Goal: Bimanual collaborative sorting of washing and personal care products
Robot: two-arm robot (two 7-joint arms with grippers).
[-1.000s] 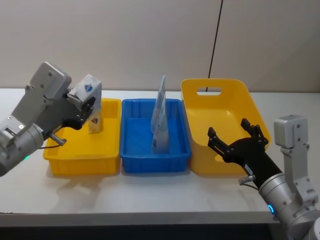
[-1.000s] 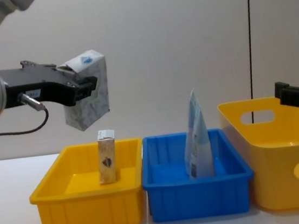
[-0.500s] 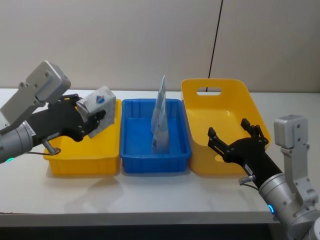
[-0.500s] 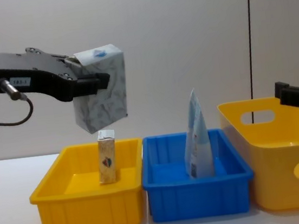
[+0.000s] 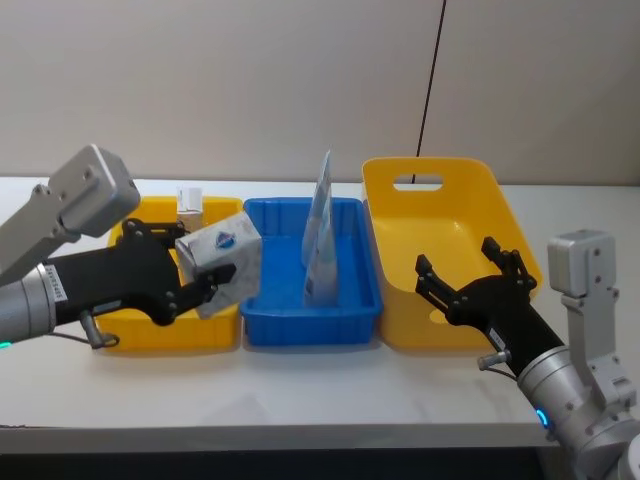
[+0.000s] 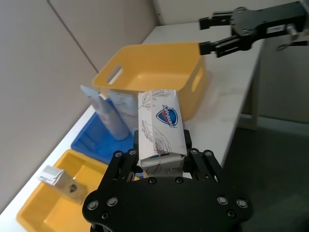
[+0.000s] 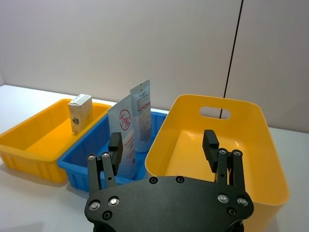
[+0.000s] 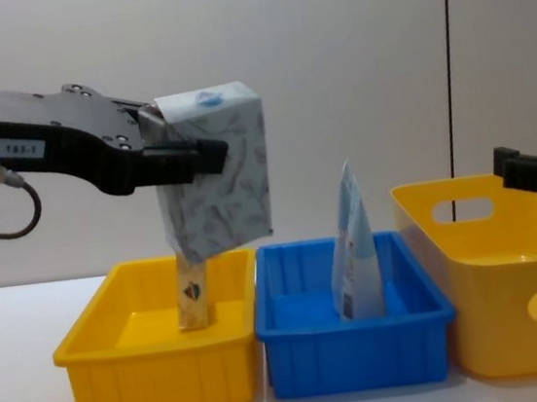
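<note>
A plain pale wall backs a white tabletop (image 5: 300, 395) that carries three bins in a row. The white soft pack (image 5: 222, 262), grey leaf print with a blue mark on top, hangs tilted in the air above the seam between the small yellow bin (image 5: 170, 330) and the blue bin (image 5: 300, 330), clamped by the left gripper (image 6: 161, 159). Below and behind it, the tan carton (image 5: 188, 199) stands upright at the small yellow bin's far side. Two pale pouches stand upright in the blue bin. Toward the tabletop's right edge, the right gripper (image 5: 475, 270) holds its fingers spread wide and empty by the near wall of the large yellow bin (image 5: 450, 180).
</note>
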